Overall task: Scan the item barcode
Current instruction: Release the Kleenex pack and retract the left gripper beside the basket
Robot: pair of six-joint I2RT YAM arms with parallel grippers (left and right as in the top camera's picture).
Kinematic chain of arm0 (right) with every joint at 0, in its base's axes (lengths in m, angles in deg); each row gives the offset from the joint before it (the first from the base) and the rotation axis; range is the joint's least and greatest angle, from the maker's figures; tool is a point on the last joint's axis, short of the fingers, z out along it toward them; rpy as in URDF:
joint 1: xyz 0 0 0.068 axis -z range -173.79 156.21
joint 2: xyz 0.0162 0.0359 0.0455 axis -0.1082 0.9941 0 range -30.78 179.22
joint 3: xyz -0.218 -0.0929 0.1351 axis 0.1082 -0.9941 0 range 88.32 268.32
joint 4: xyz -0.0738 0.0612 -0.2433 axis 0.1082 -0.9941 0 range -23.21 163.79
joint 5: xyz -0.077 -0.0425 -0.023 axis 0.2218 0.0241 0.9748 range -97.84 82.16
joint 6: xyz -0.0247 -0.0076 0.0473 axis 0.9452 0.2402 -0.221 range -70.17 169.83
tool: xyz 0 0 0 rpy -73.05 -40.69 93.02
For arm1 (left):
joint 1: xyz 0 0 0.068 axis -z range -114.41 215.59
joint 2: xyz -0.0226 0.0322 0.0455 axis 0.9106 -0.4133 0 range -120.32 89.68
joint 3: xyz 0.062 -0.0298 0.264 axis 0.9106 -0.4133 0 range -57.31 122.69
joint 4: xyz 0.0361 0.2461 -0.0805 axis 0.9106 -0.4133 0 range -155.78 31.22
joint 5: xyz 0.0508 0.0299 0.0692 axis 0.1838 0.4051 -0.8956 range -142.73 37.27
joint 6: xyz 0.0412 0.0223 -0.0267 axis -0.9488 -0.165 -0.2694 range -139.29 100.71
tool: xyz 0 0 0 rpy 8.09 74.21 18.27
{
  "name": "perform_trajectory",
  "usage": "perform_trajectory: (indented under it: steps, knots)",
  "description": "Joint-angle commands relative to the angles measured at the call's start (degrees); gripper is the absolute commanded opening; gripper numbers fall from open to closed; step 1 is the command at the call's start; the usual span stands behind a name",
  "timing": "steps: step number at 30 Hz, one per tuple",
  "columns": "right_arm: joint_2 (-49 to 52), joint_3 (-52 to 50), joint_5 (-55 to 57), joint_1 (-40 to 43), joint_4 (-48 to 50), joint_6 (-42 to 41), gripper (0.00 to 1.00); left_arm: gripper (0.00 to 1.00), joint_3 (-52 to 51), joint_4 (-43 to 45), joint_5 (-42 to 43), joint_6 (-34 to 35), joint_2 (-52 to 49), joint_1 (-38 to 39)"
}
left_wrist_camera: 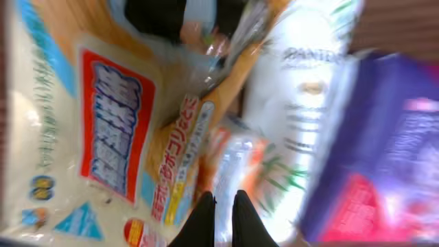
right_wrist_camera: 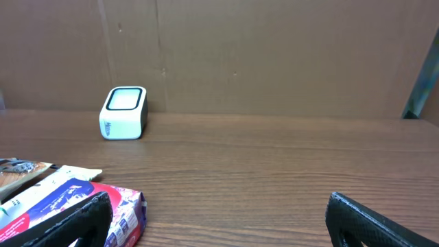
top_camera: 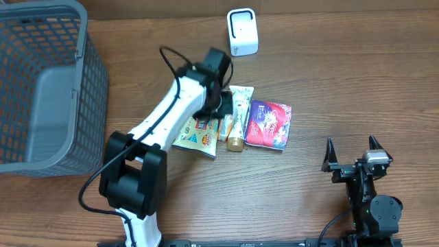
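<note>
Several items lie in a pile mid-table: a cream snack bag [top_camera: 197,137] with a red label [left_wrist_camera: 103,123], a white tube [top_camera: 238,116] [left_wrist_camera: 309,89] and a purple-and-red pack [top_camera: 268,123] [left_wrist_camera: 391,151] [right_wrist_camera: 127,206]. My left gripper [top_camera: 221,104] [left_wrist_camera: 224,206] is moving above the pile with its jaws shut. Its tips are over a small orange-and-clear packet [left_wrist_camera: 226,158] between the bag and the tube. The blurred wrist view does not show whether they pinch it. The white barcode scanner [top_camera: 243,31] [right_wrist_camera: 124,112] stands at the back. My right gripper [top_camera: 350,144] [right_wrist_camera: 219,206] stands open and empty at the front right.
A grey mesh basket [top_camera: 41,89] fills the left back corner. A brown cardboard wall [right_wrist_camera: 274,55] runs behind the table. Bare wood [top_camera: 343,82] lies between the pile, the scanner and the right arm.
</note>
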Motion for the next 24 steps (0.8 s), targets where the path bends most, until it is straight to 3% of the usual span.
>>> perform_trajectory:
  steps: [1, 3, 5, 8, 12, 13, 14, 15, 16, 24]
  knots:
    - [-0.4, -0.6, 0.1, 0.2, 0.3, 0.0, 1.00, 0.04, 11.9, -4.7, -0.5, -2.8, 3.5, -1.4]
    - [-0.4, -0.6, 0.1, 0.2, 0.3, 0.0, 1.00, 0.05, 17.8, -9.6, -3.1, -2.8, 4.3, -2.1]
    - [-0.5, -0.6, 0.1, 0.2, 0.3, 0.0, 1.00, 0.14, 22.9, -14.5, -6.8, -2.6, 5.0, -3.3]
    - [-0.4, -0.6, 0.1, 0.2, 0.3, 0.0, 1.00, 0.44, 30.2, -22.5, -12.9, -2.4, 6.1, -6.9]
    - [-0.5, -0.6, 0.1, 0.2, 0.3, 0.0, 1.00, 0.49, 36.6, -28.1, -13.4, -2.4, 7.2, -12.7]
    - [-0.4, -0.6, 0.1, 0.2, 0.3, 0.0, 1.00, 0.54, 38.3, -29.5, -13.4, -2.4, 7.6, -14.4]
    - [-0.4, -0.6, 0.1, 0.2, 0.3, 0.0, 1.00, 0.67, 39.9, -30.7, -13.3, -2.4, 8.1, -16.0]
    - [-0.5, -0.6, 0.1, 0.2, 0.3, 0.0, 1.00, 0.88, 41.5, -32.0, -13.3, -2.4, 8.6, -17.9]
    - [-0.4, -0.6, 0.1, 0.2, 0.3, 0.0, 1.00, 1.00, 43.2, -33.5, -13.3, -2.4, 9.4, -20.1]
    - [-0.4, -0.6, 0.1, 0.2, 0.3, 0.0, 1.00, 1.00, 46.7, -35.1, -11.5, -1.4, 16.0, -38.4]
